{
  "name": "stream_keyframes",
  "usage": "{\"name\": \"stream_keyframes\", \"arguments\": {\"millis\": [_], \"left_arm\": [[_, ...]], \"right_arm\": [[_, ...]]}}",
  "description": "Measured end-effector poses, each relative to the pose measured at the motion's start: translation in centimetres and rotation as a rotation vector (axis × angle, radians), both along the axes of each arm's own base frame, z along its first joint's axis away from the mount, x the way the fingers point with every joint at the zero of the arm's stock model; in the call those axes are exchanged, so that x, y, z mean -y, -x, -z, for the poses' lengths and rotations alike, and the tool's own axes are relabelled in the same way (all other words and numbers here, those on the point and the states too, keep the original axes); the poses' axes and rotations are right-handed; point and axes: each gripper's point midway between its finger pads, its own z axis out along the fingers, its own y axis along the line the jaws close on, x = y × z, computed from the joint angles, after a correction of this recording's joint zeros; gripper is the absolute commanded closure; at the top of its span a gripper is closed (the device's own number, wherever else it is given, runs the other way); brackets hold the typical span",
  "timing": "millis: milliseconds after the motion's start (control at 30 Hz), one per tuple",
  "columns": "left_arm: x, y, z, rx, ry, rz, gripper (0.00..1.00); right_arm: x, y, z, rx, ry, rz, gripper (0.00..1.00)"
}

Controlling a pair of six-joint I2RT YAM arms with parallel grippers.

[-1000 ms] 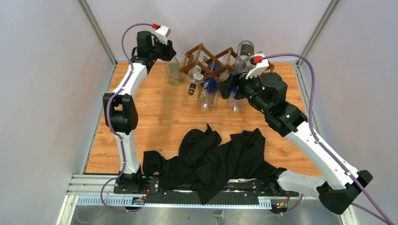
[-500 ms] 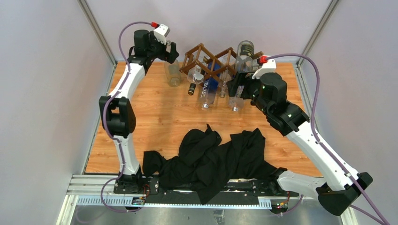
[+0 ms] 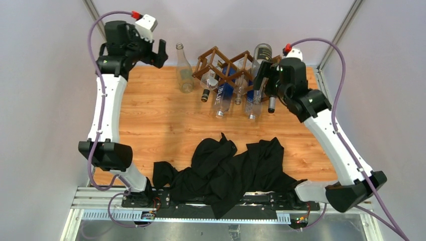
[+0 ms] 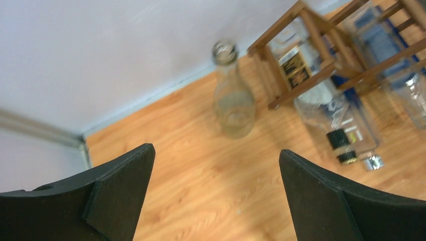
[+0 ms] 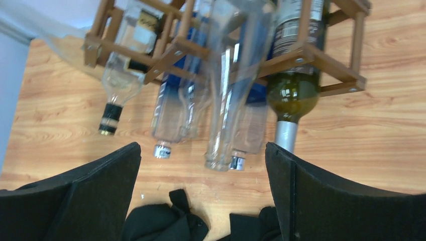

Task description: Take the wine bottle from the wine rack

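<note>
The dark brown wine rack stands at the back of the table with several bottles lying in its cells, necks toward me. A dark green wine bottle with a silver neck fills the right cell. A clear bottle stands upright on the wood just left of the rack. My left gripper hangs open, high at the far left, apart from that clear bottle. My right gripper is open in front of the rack's right side, nothing between its fingers.
A black cloth lies crumpled across the table's front middle and shows at the bottom of the right wrist view. Clear bottles jut from the rack's middle cells onto the wood. Grey walls close the back and sides.
My left gripper has opened, let go of the clear bottle and risen away to the left; the bottle stays upright. My right gripper has moved right and lower, toward the green wine bottle, and opened wider.
</note>
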Motion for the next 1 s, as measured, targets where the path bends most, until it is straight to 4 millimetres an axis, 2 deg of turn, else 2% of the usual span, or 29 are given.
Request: {"name": "stream_keyframes", "arguments": {"millis": [100,200,367,433,533,667,867,1000], "left_arm": [[-3.2,2.6,0.3,-0.064,-0.02,-0.077,0.0],[-6.2,5.9,2.2,-0.137,-0.058,-0.163,0.0],[-7.4,11.5,6.5,-0.259,-0.12,-0.197,0.0],[-7.6,12.7,7.6,-0.288,-0.139,-0.201,0.0],[-7.9,13.5,8.6,-0.318,-0.156,-0.21,0.0],[-8.1,13.7,9.3,-0.334,-0.17,-0.207,0.0],[-8.1,13.7,9.4,-0.33,-0.186,-0.193,0.0],[-8.1,13.7,9.7,-0.336,-0.19,-0.19,0.0]], "right_arm": [[1.6,-1.7,-0.2,-0.039,-0.008,0.071,0.02],[2.2,-3.0,0.3,-0.075,-0.002,0.096,0.02],[1.6,-4.0,3.6,-0.173,0.029,0.081,0.03],[1.4,-4.3,5.0,-0.207,0.041,0.077,0.04],[1.3,-4.5,7.5,-0.263,0.064,0.077,0.08],[0.9,-4.8,10.0,-0.315,0.069,0.073,0.12],[0.8,-6.5,11.6,-0.33,0.065,0.087,0.18],[0.7,-7.6,13.4,-0.355,0.071,0.095,0.22]]}}
